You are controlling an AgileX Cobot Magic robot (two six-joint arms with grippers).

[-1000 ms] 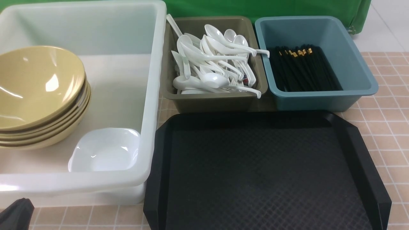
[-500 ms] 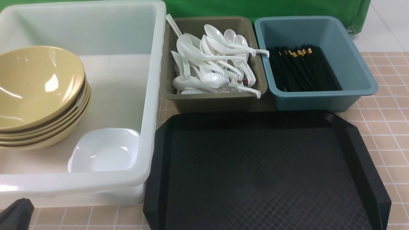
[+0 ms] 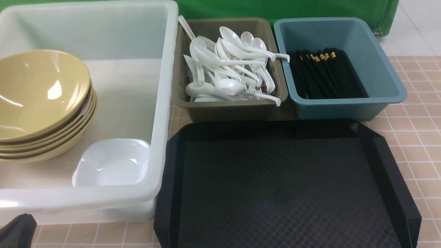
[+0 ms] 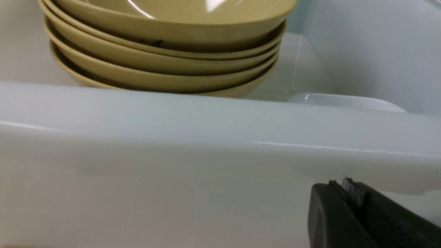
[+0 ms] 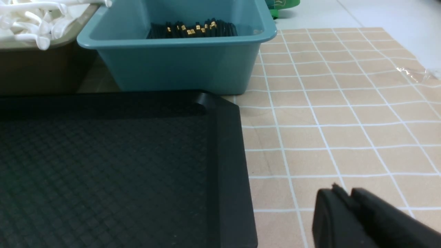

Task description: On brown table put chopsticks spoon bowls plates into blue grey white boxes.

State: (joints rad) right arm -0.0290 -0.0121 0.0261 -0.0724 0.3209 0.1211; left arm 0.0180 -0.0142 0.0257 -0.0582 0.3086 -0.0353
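In the front view, the tiled brown surface (image 3: pixel 417 137) carried a black tray (image 3: pixel 282 186) near the camera, right of centre. A large white tub (image 3: pixel 162 103) filled the left side. Inside it a stack of tan bowls (image 3: pixel 41 103) sat at the left, and a small white bowl (image 3: pixel 112 163) lay in its near right corner. Beyond the tray, an olive-grey bin (image 3: pixel 227 110) held a heap of white spoons (image 3: pixel 227 69), and just right of it a blue bin (image 3: pixel 344 106) held black chopsticks (image 3: pixel 327 75) with gold ends. A green cloth (image 3: pixel 286 8) hung behind the bins, and pale floor (image 3: pixel 418 31) showed at the far right. A dark part of the left arm showed at the near left corner.

In the left wrist view, the left gripper (image 4: pixel 348 187) hung just outside the near wall of the white tub (image 4: pixel 206 137), its jaws pressed together with nothing between them. The bowls (image 4: pixel 165 51) rose above the rim, and an edge of the white bowl (image 4: pixel 348 101) showed beside them.

In the right wrist view, the right gripper (image 5: pixel 346 194) hovered over bare surface (image 5: pixel 344 120) to the right of the tray (image 5: pixel 103 165), its jaws all but touching and empty. The blue bin (image 5: pixel 179 65) with the chopsticks (image 5: pixel 193 29) stood beyond the tray, and the grey bin (image 5: pixel 38 69) with spoons (image 5: pixel 38 20) lay to its left. Clear tape (image 5: pixel 415 72) lay on the surface's far right edge, against pale floor (image 5: pixel 379 13).
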